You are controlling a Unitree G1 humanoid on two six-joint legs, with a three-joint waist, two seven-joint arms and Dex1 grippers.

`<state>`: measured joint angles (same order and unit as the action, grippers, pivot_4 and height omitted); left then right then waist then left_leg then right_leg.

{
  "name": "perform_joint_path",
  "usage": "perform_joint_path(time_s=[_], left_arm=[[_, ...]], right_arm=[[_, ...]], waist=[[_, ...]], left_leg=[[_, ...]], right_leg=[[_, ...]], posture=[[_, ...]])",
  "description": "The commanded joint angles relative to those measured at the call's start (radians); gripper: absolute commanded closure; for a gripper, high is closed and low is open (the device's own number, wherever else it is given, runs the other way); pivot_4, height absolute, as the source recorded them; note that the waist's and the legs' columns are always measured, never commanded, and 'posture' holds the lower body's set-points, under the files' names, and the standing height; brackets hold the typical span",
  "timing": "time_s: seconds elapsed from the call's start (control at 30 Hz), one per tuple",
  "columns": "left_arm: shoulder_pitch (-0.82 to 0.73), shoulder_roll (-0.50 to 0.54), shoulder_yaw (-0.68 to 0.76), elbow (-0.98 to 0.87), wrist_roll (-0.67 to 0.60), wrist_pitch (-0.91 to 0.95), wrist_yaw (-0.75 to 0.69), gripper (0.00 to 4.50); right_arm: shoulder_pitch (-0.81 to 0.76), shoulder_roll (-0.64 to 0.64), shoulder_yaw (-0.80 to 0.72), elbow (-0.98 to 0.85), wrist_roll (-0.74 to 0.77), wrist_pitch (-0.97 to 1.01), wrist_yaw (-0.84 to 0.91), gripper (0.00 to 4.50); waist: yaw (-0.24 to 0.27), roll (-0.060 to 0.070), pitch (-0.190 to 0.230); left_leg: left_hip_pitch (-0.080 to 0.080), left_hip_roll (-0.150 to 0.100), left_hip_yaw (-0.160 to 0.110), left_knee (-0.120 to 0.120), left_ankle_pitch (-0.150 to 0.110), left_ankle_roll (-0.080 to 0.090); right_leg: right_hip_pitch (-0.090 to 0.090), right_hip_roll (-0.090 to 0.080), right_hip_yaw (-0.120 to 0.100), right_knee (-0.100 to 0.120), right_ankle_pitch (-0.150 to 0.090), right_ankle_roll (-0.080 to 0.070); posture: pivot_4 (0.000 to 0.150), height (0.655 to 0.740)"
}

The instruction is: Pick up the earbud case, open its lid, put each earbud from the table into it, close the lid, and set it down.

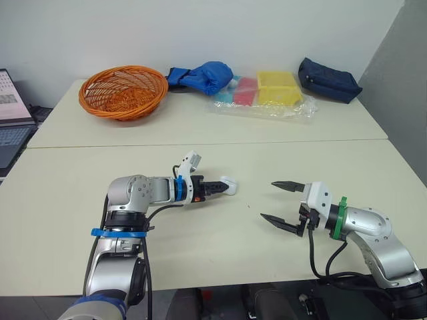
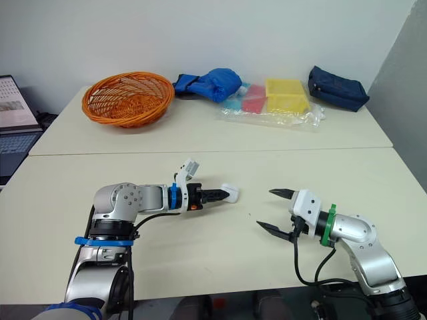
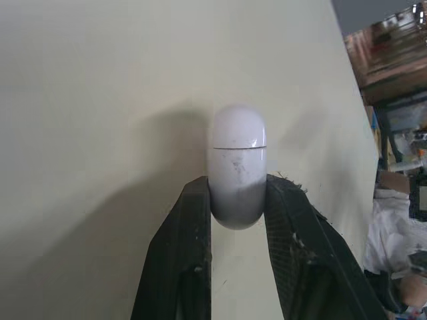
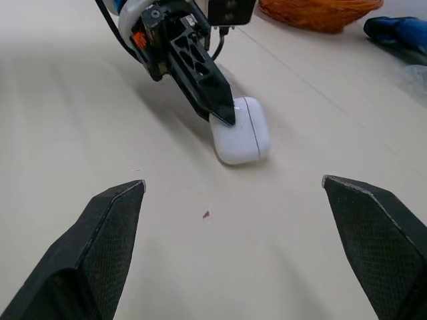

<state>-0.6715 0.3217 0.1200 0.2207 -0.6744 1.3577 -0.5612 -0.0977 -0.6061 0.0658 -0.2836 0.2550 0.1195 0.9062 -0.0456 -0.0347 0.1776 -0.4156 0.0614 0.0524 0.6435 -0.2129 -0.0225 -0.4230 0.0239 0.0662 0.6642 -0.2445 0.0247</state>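
Wrist views: left end effector [image 3: 239, 188] clamps earbud case [image 3: 238, 148], covering its lower sides; right end effector [image 1: 268, 199] gapes.

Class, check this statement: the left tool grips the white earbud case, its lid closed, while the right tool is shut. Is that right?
Not quite. The right tool is open, its two fingers spread wide apart, as the right wrist view shows. The rest stands: the left tool grips the white earbud case, its lid closed.
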Motion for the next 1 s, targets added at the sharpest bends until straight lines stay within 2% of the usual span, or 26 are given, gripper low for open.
perform_joint_path(time_s=[0.03, 0.1, 0.3, 0.43, 0.5, 0.53, 0.57, 0.67, 0.73, 0.77, 0.87, 0.93, 1.0], left_arm=[[0.032, 0.013, -0.003, -0.016, 0.008, 0.026, 0.014, 3.74], [0.041, 0.011, 0.002, -0.007, 0.021, 0.02, 0.031, 3.02], [0.05, 0.052, 0.041, -0.041, -0.002, 0.046, 0.027, 1.33], [0.09, 0.176, 0.052, -0.099, -0.017, 0.04, -0.027, 0.18], [0.108, 0.212, 0.034, -0.126, -0.023, 0.012, -0.063, 0.05], [0.143, 0.276, 0.008, -0.168, 0.006, -0.114, -0.154, 0.05], [0.203, 0.36, -0.038, -0.216, 0.101, -0.38, -0.291, 0.05], [0.328, 0.506, -0.106, -0.229, 0.272, -0.948, -0.584, 0.05], [0.344, 0.517, -0.103, -0.14, 0.347, -1.216, -0.626, 0.05], [0.341, 0.512, -0.101, -0.105, 0.368, -1.292, -0.633, 0.05], [0.35, 0.478, -0.056, -0.078, 0.347, -1.283, -0.59, 0.05], [0.373, 0.462, -0.021, -0.073, 0.345, -1.323, -0.558, 0.05], [0.388, 0.452, -0.002, -0.094, 0.327, -1.281, -0.527, 0.05]], right_arm=[[-0.023, 0.015, -0.008, -0.012, 0.001, -0.016, -0.021, 0.05], [-0.033, 0.022, -0.008, -0.006, 0.006, -0.008, -0.027, 0.0], [-0.058, 0.012, -0.012, 0.016, 0.002, -0.01, -0.017, 0.0], [-0.069, -0.006, -0.019, 0.054, 0.001, -0.027, 0.007, 0.0], [-0.065, -0.012, -0.024, 0.061, 0.007, -0.036, 0.014, 0.0], [-0.067, -0.022, -0.032, 0.062, 0.019, -0.031, 0.026, 0.0], [-0.071, -0.037, -0.042, 0.064, 0.034, -0.026, 0.045, 0.0], [-0.089, -0.071, -0.057, 0.073, 0.057, -0.014, 0.087, 0.0], [-0.105, -0.082, -0.063, 0.076, 0.08, 0.005, 0.105, 0.0], [-0.109, -0.083, -0.065, 0.077, 0.087, 0.011, 0.109, 0.0], [-0.117, -0.093, -0.069, 0.077, 0.096, 0.019, 0.125, 0.0], [-0.124, -0.103, -0.069, 0.079, 0.1, 0.027, 0.137, 0.0], [-0.131, -0.107, -0.071, 0.083, 0.104, 0.03, 0.144, 0.0]], waist=[[-0.001, 0.0, 0.0], [-0.001, 0.0, 0.0], [-0.003, 0.0, -0.001], [-0.018, 0.0, -0.001], [-0.02, 0.0, -0.001], [-0.021, -0.001, -0.001], [-0.026, -0.001, 0.0], [-0.022, -0.002, 0.001], [-0.01, -0.002, 0.001], [-0.001, -0.002, 0.001], [0.017, -0.003, 0.001], [0.018, -0.003, 0.001], [0.016, -0.003, 0.001]], left_leg=[[0.0, 0.0, 0.0, 0.0, 0.0, 0.0], [0.001, 0.0, 0.0, 0.0, 0.0, 0.0], [0.004, 0.0, 0.001, 0.001, 0.0, 0.0], [0.006, 0.001, 0.002, 0.0, 0.0, 0.0], [0.008, 0.001, 0.003, -0.002, 0.0, 0.0], [0.009, 0.001, 0.003, -0.002, 0.0, 0.0], [0.009, 0.001, 0.003, -0.002, 0.0, 0.0], [0.013, 0.001, 0.004, -0.006, 0.0, -0.001], [0.014, 0.001, 0.006, -0.007, 0.0, -0.001], [0.014, 0.001, 0.005, -0.009, 0.0, -0.001], [0.014, 0.001, 0.006, -0.009, 0.0, -0.001], [0.012, 0.001, 0.006, -0.009, 0.0, -0.001], [0.011, 0.001, 0.008, -0.009, 0.0, -0.001]], right_leg=[[0.0, 0.0, 0.0, 0.0, 0.0, 0.0], [0.0, 0.0, 0.001, 0.001, 0.0, 0.0], [0.003, 0.0, 0.002, 0.002, 0.001, 0.0], [0.002, 0.0, 0.004, 0.003, 0.001, 0.0], [0.002, 0.0, 0.005, 0.004, 0.0, -0.001], [0.002, 0.0, 0.005, 0.005, 0.0, -0.002], [0.002, 0.0, 0.005, 0.007, -0.001, -0.003], [0.001, -0.005, 0.006, 0.011, -0.007, -0.014], [0.001, -0.008, 0.005, 0.011, -0.011, -0.019], [0.001, -0.009, 0.006, 0.011, -0.011, -0.019], [0.002, -0.01, 0.005, 0.01, -0.012, -0.019], [0.001, -0.009, 0.005, 0.011, -0.014, -0.015], [0.001, -0.009, 0.005, 0.011, -0.015, -0.011]], posture=[[0.15, 0.74], [0.15, 0.74], [0.15, 0.74], [0.15, 0.74], [0.15, 0.74], [0.15, 0.74], [0.15, 0.74], [0.15, 0.74], [0.15, 0.74], [0.15, 0.74], [0.15, 0.74], [0.15, 0.74], [0.15, 0.74]])
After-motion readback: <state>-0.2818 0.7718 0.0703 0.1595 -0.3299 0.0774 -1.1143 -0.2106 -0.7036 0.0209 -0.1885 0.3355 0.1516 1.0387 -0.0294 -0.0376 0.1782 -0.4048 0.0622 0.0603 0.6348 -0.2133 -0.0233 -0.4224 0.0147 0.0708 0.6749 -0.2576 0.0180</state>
